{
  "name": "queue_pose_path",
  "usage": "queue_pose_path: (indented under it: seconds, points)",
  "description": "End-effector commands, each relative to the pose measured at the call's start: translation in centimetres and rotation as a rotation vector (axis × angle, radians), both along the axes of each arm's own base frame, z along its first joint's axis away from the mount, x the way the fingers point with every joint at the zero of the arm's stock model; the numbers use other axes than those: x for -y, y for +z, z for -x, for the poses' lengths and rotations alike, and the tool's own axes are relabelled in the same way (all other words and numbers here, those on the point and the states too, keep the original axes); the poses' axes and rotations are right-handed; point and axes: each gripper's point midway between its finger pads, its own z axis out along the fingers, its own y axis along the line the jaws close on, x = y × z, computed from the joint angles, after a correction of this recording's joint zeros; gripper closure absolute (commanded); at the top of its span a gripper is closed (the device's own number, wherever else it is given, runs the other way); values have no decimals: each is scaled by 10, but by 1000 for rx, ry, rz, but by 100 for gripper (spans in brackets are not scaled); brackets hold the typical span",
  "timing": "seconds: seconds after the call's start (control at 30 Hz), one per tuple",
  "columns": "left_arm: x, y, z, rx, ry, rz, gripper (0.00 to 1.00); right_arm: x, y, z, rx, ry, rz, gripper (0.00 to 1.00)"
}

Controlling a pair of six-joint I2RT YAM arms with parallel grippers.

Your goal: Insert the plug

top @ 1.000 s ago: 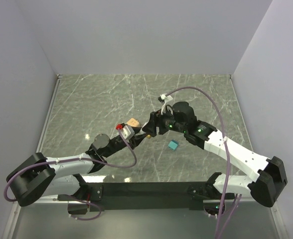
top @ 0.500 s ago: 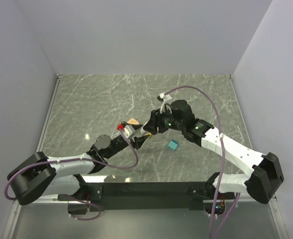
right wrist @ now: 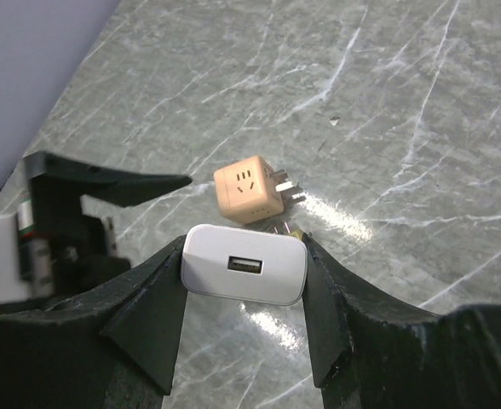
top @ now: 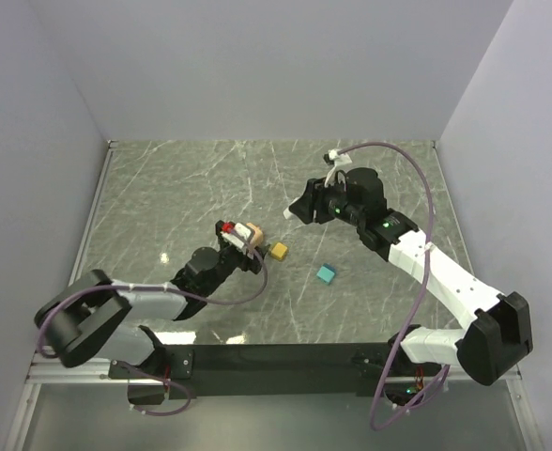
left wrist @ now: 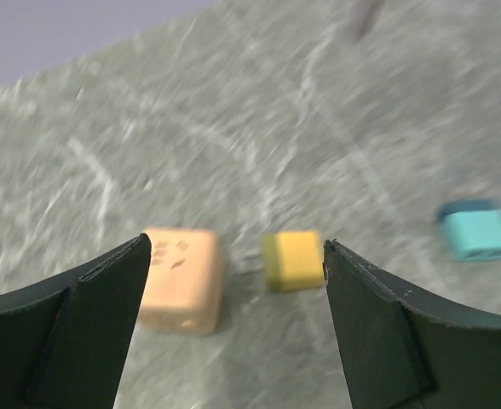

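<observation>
My right gripper is shut on a white USB charger plug, held above the table with its USB port facing the camera. Seen from above, this gripper hangs right of and beyond the peach cube socket. The socket lies on the marble with its pins pointing right. My left gripper is open and empty. Just ahead of its fingers sit the socket and a yellow block. From above, the left gripper is right by the socket.
A yellow block lies just right of the socket, and a teal block sits farther right, also seen in the left wrist view. Grey walls enclose the marble table on three sides.
The right arm has moved forward and to the right with the plug in its grip. The left gripper has opened and drawn back to the left; the yellow block now lies free on the table.
</observation>
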Motion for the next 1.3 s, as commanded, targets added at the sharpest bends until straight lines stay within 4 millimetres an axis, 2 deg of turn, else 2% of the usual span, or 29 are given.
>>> queue_pose_path:
  seconds: [0.0, 0.07, 0.17, 0.33, 0.37, 0.4, 0.47, 0.5, 0.53, 0.6, 0.67, 0.7, 0.73, 0.77, 0.8, 0.83, 0.87, 0.9, 1.2, 1.27]
  points:
    - [-14, 9, -31, 19, 136, 30, 12, -4, 42, -4, 127, 31, -52, 100]
    - [-20, 6, -44, 16, 158, 26, 12, -5, 35, -8, 109, 30, -34, 100]
    - [-27, 6, -46, -4, 148, 82, 12, -12, 25, -16, 94, 60, 0, 100]
    - [-30, 13, -29, -13, 22, 147, 12, -30, 7, -29, 146, 150, 70, 100]
    - [-36, 13, -31, -24, 21, 158, 12, -35, 6, -30, 162, 173, 76, 100]
    - [-38, 14, -28, -45, 7, 185, 12, -41, -5, -34, 165, 202, 103, 100]
    - [-43, 12, -27, -86, -3, 200, 12, -51, -7, -37, 176, 253, 105, 100]
    - [-45, 19, -26, -96, 0, 227, 12, -57, -19, -40, 169, 283, 125, 100]
    - [-48, 9, -25, -149, 22, 216, 12, -64, -17, -41, 174, 312, 124, 100]
    - [-52, 17, -23, -179, 45, 257, 11, -77, -27, -45, 198, 378, 167, 100]
    - [-60, 8, -21, -248, 100, 270, 11, -87, -40, -46, 212, 430, 210, 100]
    - [-63, 16, -21, -243, 117, 283, 11, -92, -38, -47, 230, 441, 215, 100]
    - [-66, 16, -21, -254, 135, 283, 11, -99, -39, -45, 240, 460, 221, 100]
    - [-73, 7, -20, -300, 181, 280, 11, -103, -39, -45, 251, 475, 225, 100]
    - [-75, 16, -21, -293, 193, 296, 11, -107, -42, -49, 264, 486, 240, 100]
    - [-77, 15, -19, -312, 199, 298, 11, -111, -46, -46, 263, 501, 252, 100]
    - [-78, 10, -16, -350, 209, 297, 11, -113, -48, -46, 265, 509, 261, 100]
    - [-77, 18, -15, -351, 207, 314, 11, -116, -51, -49, 273, 511, 279, 100]
    - [-109, 27, -13, -409, 397, 379, 9, -132, -74, -49, 287, 515, 311, 100]
    - [-115, 22, -14, -423, 441, 371, 10, -132, -78, -49, 288, 514, 319, 100]
